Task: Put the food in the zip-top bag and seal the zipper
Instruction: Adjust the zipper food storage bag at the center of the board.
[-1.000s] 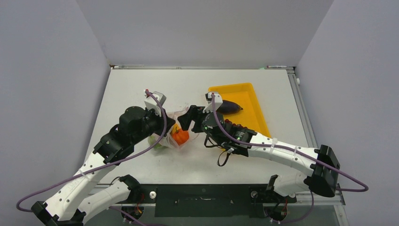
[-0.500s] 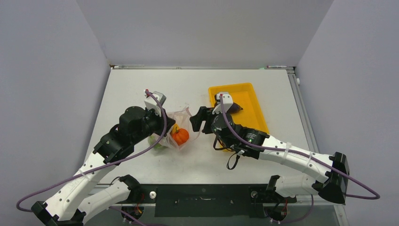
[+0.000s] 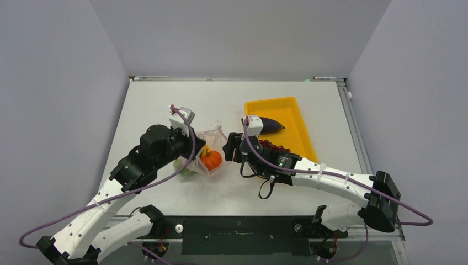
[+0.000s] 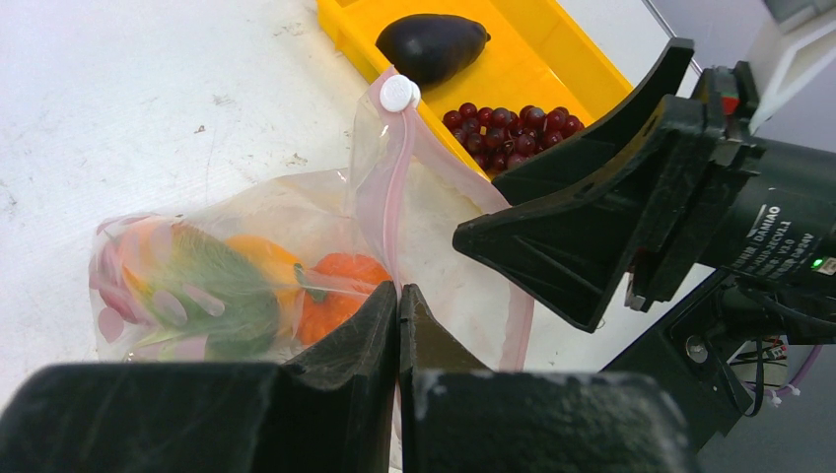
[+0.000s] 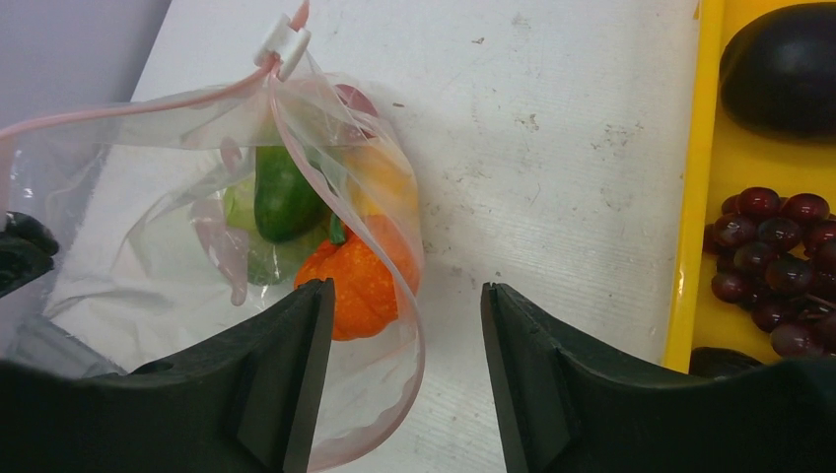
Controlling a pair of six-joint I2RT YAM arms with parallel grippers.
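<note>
- The left gripper [image 4: 397,296] has its jaws pressed together on the mouth edge of the zip-top bag [image 5: 118,256]. It lifts that edge off the table [image 5: 552,148], apparently to hold the mouth open and facing the yellow tray [image 4: 552,59].
- The bag lies just to the left of the tray. Its zipper [image 4: 394,187] is unsealed, with the white slider [image 4: 399,94] at the end nearest the tray.
- The right gripper [image 5: 404,291] hangs between tray and bag over the open mouth. Its jaws are partly spread and hold nothing.
- Inside the bag are the orange pumpkin [image 5: 360,281], a green piece [image 5: 281,192], and some reddish and yellowish pieces too blurred to name.
- In the tray, the eggplant [image 4: 432,44] lies at the far end, with the grape cluster [image 4: 508,123] nearer the arms.
- Judging from this, the filling is only partly done, with at least three items left and the sealing not yet begun.
</note>
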